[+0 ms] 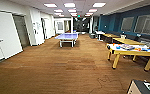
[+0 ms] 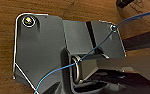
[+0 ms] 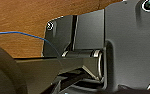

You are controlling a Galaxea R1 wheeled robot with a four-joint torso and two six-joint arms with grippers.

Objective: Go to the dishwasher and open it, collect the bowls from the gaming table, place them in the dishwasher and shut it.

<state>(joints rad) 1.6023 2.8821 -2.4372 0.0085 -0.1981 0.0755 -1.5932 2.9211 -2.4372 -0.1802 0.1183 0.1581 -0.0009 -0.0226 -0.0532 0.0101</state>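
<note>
The head view looks down a long room with a brown wood-grain floor [image 1: 66, 65]. On the right, at middle distance, stands the long narrow gaming table with a white top and yellowish edge and legs [image 1: 131, 51]. Small things in orange and blue lie scattered on its top; some are probably the bowls, but they are too blurred to tell apart or count. Farther off, near the middle of the room, is a pale blue table-tennis table on white legs [image 1: 66, 37]. More yellow-topped tables [image 1: 127, 40] run along the dark blue wall on the far right. White doors [image 1: 2, 35] line the left wall, and at the near right corner sits the corner of a dark-topped piece of furniture [image 1: 138, 87].

No stainless-steel dishwasher can be made out among these things, so the robot seems to be in a driving stretch, either seeking the dishwasher or heading for the table to collect the bowls; which of the two cannot be settled from here.

Both wrist views look down past the robot's own dark plates onto the wood floor, with a thin blue cable [image 2: 66, 67] crossing. How the jaws stand on either arm cannot be told.

Any approach to the gaming table would call for a turn to the right and a stop beside its near long edge.
</note>
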